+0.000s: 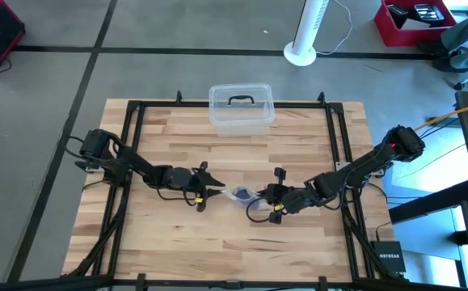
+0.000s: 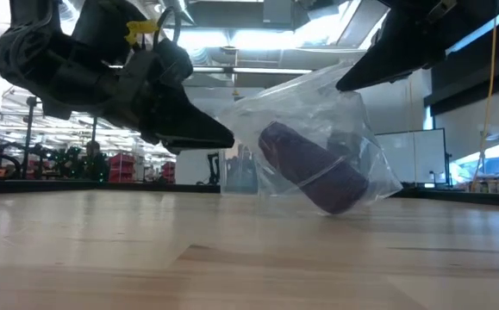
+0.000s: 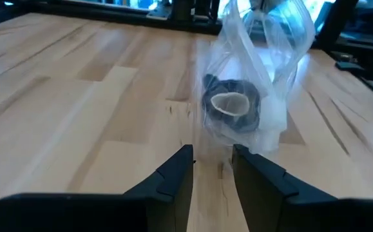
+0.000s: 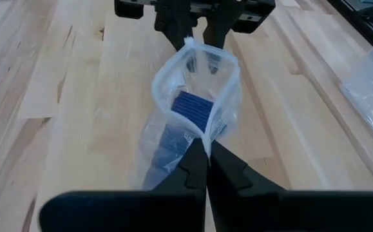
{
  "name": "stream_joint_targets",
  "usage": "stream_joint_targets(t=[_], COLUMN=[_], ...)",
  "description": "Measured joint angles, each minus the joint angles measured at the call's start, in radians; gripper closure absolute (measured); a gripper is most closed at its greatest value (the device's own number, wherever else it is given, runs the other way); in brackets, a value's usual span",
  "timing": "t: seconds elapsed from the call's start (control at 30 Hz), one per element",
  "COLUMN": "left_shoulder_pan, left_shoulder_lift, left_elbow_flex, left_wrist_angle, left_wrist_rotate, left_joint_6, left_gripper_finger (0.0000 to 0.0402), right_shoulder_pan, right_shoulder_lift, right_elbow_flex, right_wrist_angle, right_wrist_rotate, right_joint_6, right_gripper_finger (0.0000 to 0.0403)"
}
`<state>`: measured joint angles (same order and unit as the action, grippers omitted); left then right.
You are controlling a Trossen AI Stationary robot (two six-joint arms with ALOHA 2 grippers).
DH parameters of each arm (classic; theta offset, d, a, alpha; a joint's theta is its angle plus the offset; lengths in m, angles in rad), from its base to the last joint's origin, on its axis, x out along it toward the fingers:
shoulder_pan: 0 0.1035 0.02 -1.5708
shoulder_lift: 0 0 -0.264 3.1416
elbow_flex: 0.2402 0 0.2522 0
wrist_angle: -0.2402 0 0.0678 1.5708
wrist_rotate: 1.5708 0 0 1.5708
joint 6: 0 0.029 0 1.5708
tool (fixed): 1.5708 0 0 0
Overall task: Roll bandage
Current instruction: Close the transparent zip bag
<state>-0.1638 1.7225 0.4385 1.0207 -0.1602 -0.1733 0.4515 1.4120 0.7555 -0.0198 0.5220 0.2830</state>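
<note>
A clear plastic bag (image 1: 242,194) sits mid-table between my two grippers, with the bandage, a dark blue-purple roll (image 2: 314,168), inside it. The roll also shows in the right wrist view (image 4: 191,106) and end-on, with its pale core, in the left wrist view (image 3: 232,104). My right gripper (image 4: 203,151) is shut on the bag's near rim. My left gripper (image 3: 212,158) is open, its fingertips on either side of the bag's opposite rim (image 4: 189,44). My right gripper pinches the rim of the bag's open mouth (image 4: 203,136) between its two fingertips, coming from the table's right and slanting down. The mouth gapes open. The bag hangs below the hold, and its lower end (image 2: 339,207) is down at the table. My left gripper's fingers (image 4: 175,32) flank the far rim; whether they touch it I cannot tell.
A clear plastic box with a black handle (image 1: 242,107) stands at the table's far edge, behind the bag. A black metal frame (image 1: 335,145) runs along the table's sides. Bare wood lies toward the near edge (image 1: 217,250).
</note>
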Motion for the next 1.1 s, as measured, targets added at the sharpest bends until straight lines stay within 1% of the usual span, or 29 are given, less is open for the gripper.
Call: stream_joint_targets(t=[0.17, 0.27, 0.4, 0.7, 0.83, 1.0, 1.1], left_shoulder_pan=[0.0, 0.0, 0.0, -0.001, -0.001, -0.001, -0.001], left_shoulder_lift=[-0.002, -0.005, -0.029, -0.031, -0.031, -0.031, -0.031], left_elbow_flex=[0.0, 0.0, 0.0, 0.001, 0.001, 0.001, 0.001], left_wrist_angle=[-0.065, -0.053, -0.042, -0.046, -0.045, -0.026, -0.023], left_wrist_rotate=[0.027, 0.028, 0.026, 0.02, 0.02, 0.015, -0.002], left_joint_6=[-0.016, -0.027, -0.004, 0.006, 0.006, 0.021, 0.017], left_gripper_finger=[0.0302, 0.0302, 0.0302, 0.0304, 0.0329, 0.039, 0.0397], right_shoulder_pan=[0.0, 0.0, 0.0, 0.0, 0.0, 0.0, 0.0], right_shoulder_lift=[0.0, 0.0, 0.0, 0.0, 0.0, 0.0, 0.0], right_elbow_flex=[0.0, 0.0, 0.0, 0.0, 0.0, 0.0, 0.0], right_wrist_angle=[-0.008, -0.008, -0.008, -0.008, -0.007, -0.005, -0.004], right_wrist_rotate=[0.0, 0.0, 0.0, 0.001, 0.001, 0.001, 0.0], right_joint_6=[0.0, 0.0, 0.0, 0.0, 0.0, 0.0, 0.007], right_gripper_finger=[0.0398, 0.0398, 0.0398, 0.0398, 0.0398, 0.0398, 0.0397])
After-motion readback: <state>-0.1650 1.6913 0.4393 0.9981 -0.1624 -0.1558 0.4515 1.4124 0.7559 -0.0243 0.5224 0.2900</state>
